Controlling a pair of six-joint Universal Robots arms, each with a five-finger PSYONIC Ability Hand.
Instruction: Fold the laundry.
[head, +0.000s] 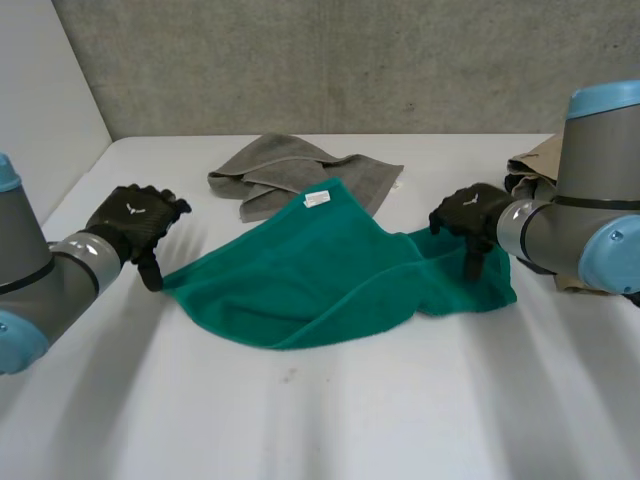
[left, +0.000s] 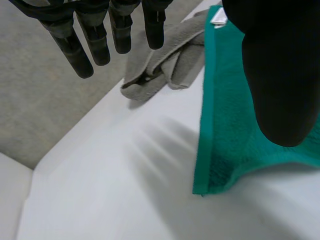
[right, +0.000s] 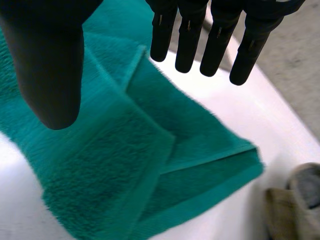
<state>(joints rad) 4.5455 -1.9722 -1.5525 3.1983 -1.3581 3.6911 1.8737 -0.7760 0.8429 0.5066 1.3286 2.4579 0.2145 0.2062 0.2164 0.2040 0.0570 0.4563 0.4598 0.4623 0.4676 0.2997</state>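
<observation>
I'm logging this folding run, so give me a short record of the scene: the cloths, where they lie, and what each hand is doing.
green towel: lying loosely mid-table, right end doubled over itself
label: white, at the green towel's far corner
grey towel: crumpled behind the green towel, at its far corner
tan cloth: bunched behind the right arm
left hand: open, fingers straight, at the green towel's left corner, gripping nothing
right hand: open, fingers straight, over the doubled right end
table: white
fold: not yet tidy
</observation>
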